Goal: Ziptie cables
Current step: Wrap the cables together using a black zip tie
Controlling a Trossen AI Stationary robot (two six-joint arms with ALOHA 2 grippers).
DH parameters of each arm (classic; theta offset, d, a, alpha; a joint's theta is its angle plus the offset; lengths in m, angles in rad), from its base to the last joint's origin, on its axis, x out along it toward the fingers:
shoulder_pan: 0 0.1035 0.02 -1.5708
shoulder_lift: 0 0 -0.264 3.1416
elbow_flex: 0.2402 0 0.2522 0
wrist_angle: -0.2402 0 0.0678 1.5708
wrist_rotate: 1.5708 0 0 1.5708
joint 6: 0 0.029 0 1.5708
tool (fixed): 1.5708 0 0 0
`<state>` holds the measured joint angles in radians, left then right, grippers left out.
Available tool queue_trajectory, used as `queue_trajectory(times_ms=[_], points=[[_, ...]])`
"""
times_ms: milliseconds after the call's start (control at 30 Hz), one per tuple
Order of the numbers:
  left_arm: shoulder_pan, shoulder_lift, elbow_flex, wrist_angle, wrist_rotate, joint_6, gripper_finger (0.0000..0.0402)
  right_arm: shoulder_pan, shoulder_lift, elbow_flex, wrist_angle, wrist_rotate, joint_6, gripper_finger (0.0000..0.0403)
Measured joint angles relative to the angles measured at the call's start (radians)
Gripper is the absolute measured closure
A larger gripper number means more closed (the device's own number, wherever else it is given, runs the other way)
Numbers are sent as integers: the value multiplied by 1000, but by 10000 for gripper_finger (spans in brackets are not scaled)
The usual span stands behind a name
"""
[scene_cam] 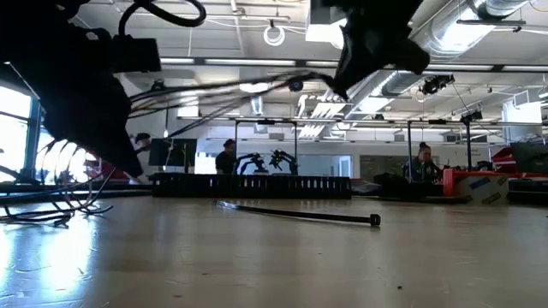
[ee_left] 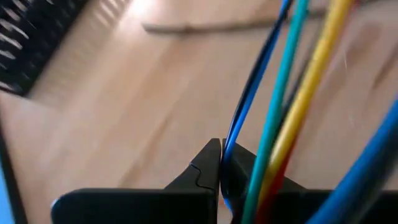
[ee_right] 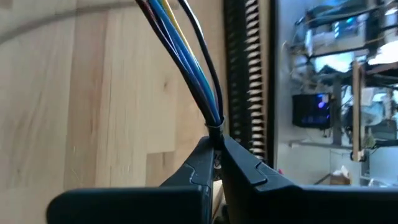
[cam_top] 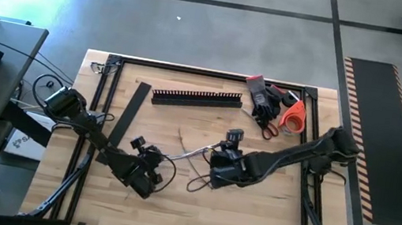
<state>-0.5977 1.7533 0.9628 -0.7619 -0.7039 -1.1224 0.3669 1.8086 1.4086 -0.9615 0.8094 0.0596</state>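
Observation:
The cables (cam_top: 185, 155) are a thin bundle of blue, teal, yellow and dark wires stretched between my two grippers over the middle of the table. In the low view the cables (scene_cam: 231, 94) run well above the tabletop. My left gripper (cam_top: 146, 170) is shut on one end of the bundle, my right gripper (cam_top: 217, 167) on the other. A slack loop (cam_top: 198, 182) of the right gripper's own cable hangs in the air. A black zip tie (scene_cam: 300, 215) lies flat on the table, touched by neither gripper. My left gripper (ee_left: 221, 149) pinches the cables between its two fingers, and the blue, teal and yellow wires (ee_left: 273, 134) rise out of the fingertips. The held stretch is lifted clear of the table. My right gripper (ee_right: 214, 140) pinches the bundle between its fingertips, at a point where the wires (ee_right: 213, 115) come together. The blue, yellow and black strands fan out away from the fingers, above the wood.
A black comb-toothed slotted duct (cam_top: 197, 97) and a flat black strip (cam_top: 131, 112) lie toward the far side. Gloves (cam_top: 265, 98), scissors and an orange tape roll (cam_top: 294, 117) sit at the far right corner. A black frame (cam_top: 215, 74) rims the table. People stand in the room beyond.

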Motion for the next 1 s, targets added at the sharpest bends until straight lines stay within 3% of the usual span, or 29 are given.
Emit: queue_trajectory(times_ms=[233, 467, 667, 833, 1000], points=[[2, 0, 1, 30, 244, 56, 401, -97, 65, -6, -54, -136, -77, 403], [6, 2, 1, 92, 311, 157, 397, -195, 68, -177, 114, -270, -173, 403], [19, -1, 1, 65, 386, 191, 342, -249, 68, -288, 248, -345, -199, 394], [21, -16, 14, -65, 441, 173, 291, -281, 67, -332, 298, -423, -185, 350], [18, -44, 66, -225, 441, 122, 275, -295, 62, -327, 276, -454, -154, 273]])
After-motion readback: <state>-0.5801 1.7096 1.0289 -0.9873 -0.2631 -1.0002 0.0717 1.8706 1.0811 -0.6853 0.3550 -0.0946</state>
